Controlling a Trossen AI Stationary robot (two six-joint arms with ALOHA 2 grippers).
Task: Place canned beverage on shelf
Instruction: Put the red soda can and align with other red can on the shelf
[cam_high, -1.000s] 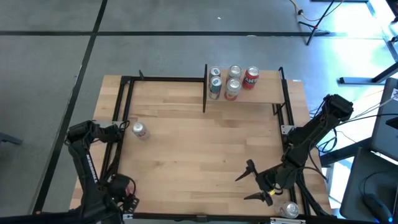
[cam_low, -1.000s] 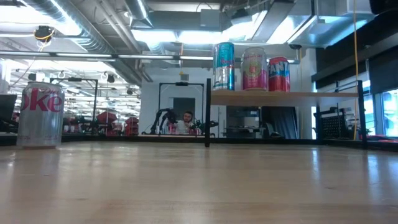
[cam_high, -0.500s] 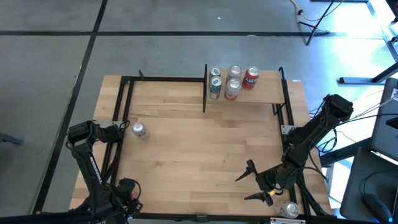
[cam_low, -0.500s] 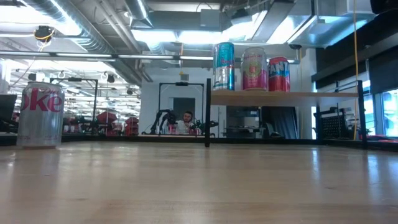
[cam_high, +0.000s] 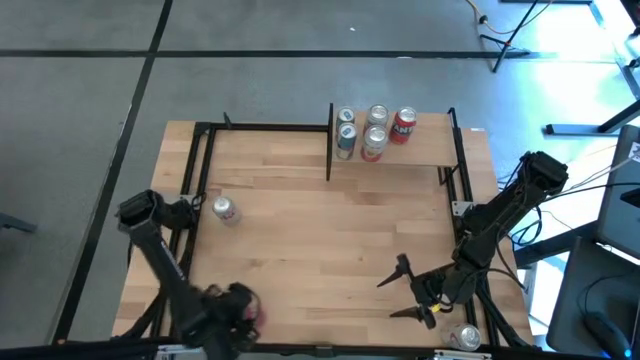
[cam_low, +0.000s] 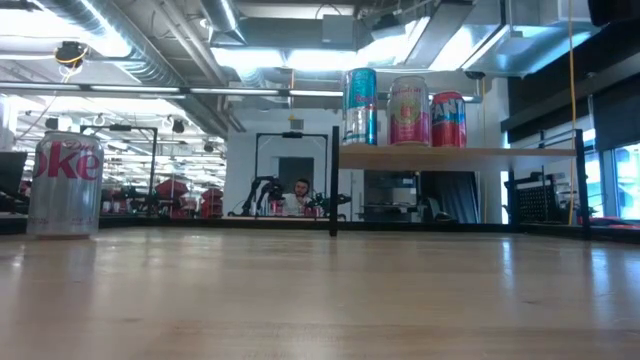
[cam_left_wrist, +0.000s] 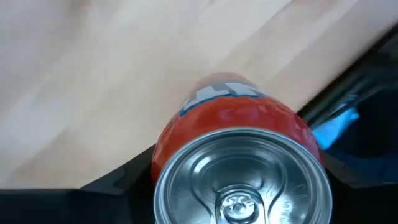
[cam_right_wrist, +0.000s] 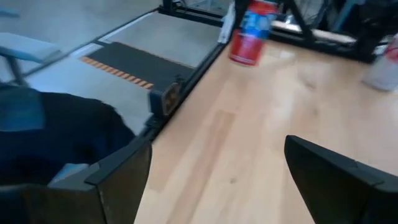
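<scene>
- High view: the left gripper is seen at about 7 o'clock on the tabletop, near the front edge, with a trace of red between its fingers.
- Left wrist view: a red canned beverage is shown pinched between the left gripper's dark fingers, its silver top and pull tab facing the camera and light wood lying behind it.
- High view: the right gripper is found at about 5 o'clock on the tabletop, its two fingers spread wide and nothing between them.
- Right wrist view: bare wood is seen between the spread fingers of the right gripper, and a red can with a blue label is seen farther off by the black table frame; whether it is the one held by the left gripper cannot be told.
- High view: the shelf is placed at about 1 o'clock, against the far edge, with black posts at its sides; five cans are standing on it in a tight group.
- High view: a silver Diet Coke can is standing upright at about 9 o'clock, near the left frame rail and apart from both grippers.
- Low view: the Diet Coke can is seen on the wood, and three of the shelf cans are visible on the raised board.
- High view: another silver can is standing at the front right corner, just in front of the right arm.
</scene>
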